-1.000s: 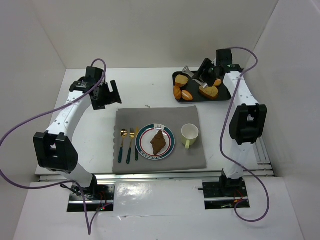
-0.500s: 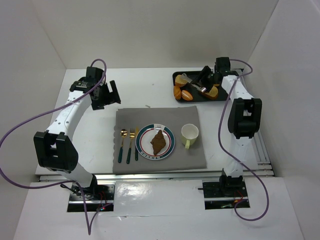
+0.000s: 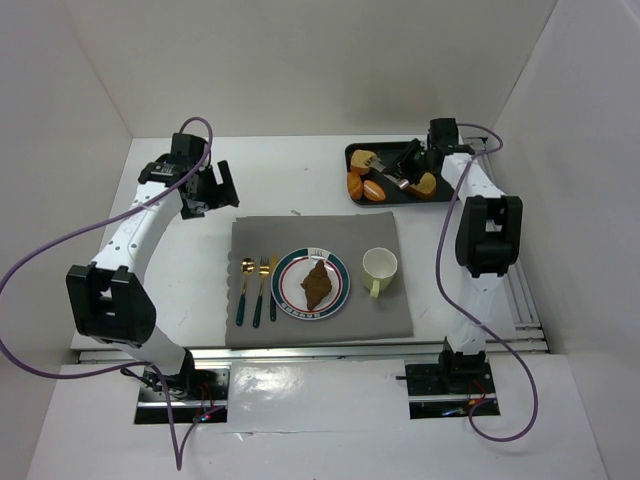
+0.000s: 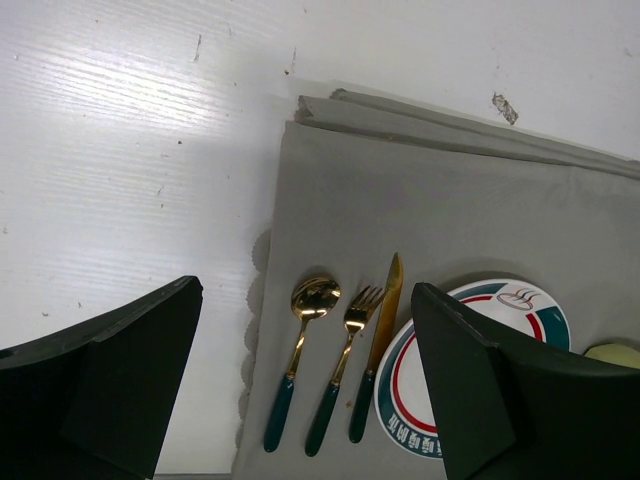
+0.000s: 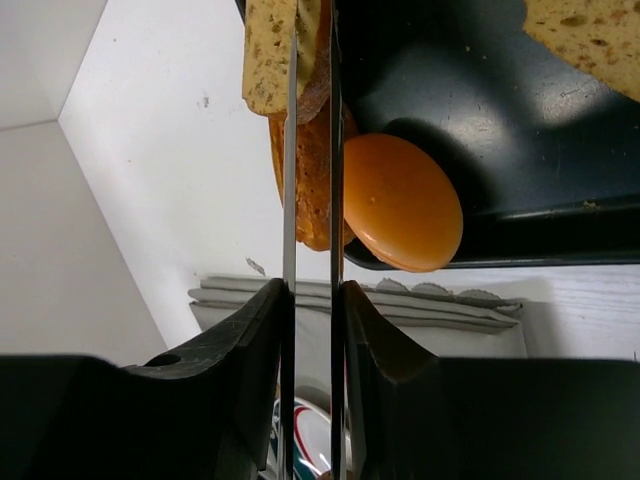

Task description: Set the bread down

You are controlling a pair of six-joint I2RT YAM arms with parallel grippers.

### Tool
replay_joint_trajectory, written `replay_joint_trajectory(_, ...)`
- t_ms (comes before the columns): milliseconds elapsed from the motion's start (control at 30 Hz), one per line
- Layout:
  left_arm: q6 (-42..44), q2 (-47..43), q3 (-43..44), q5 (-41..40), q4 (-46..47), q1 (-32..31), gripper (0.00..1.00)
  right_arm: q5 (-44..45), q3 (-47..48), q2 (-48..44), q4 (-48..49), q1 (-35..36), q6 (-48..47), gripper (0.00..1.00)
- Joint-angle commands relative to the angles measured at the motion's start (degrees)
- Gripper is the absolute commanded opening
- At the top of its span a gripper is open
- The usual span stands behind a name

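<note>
Several bread pieces lie on a black tray (image 3: 452, 190) at the back right. My right gripper (image 3: 413, 160) hovers over it, shut on metal tongs (image 3: 392, 172). In the right wrist view, my right gripper (image 5: 312, 290) presses the two tong blades (image 5: 290, 200) close together, and their tips pinch a seeded bread slice (image 5: 268, 55). A brown roll (image 5: 310, 180) and a glossy orange bun (image 5: 400, 205) lie beside the blades. On the grey placemat stands a plate (image 3: 285, 270) with a dark pastry (image 3: 317, 282). My left gripper (image 3: 210, 190) is open and empty, left of the mat.
A pale green cup (image 3: 379, 265) stands right of the plate. A spoon (image 4: 305, 330), a fork and a knife lie left of it. Another bread slice (image 5: 590, 35) rests at the tray's far side. White walls enclose the table.
My right gripper has squeezed the tongs together on a bread slice, and the right arm has folded back closer to the tray. The left arm has not moved.
</note>
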Motion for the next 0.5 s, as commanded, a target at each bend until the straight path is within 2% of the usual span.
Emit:
replay_joint_trajectory(0,0.41,-2.39,0.21,-0.49,0.12,0.31,0.99,0.18,-0.9,-6.29,2.33,-0.73,0.32,0.22)
replay_joint_trajectory(267,-0.73,-4.76,0.21,0.04,-0.4,0.31,0.99,0.71,-5.92,-15.86,1.8,-3.02,-2.49,0.16)
replay_joint_trajectory(467,-0.73,-5.9,0.21,0.04,-0.4,0.31,0.99,-0.95,-5.92,-21.05,-4.0,-3.55,-9.34,0.15)
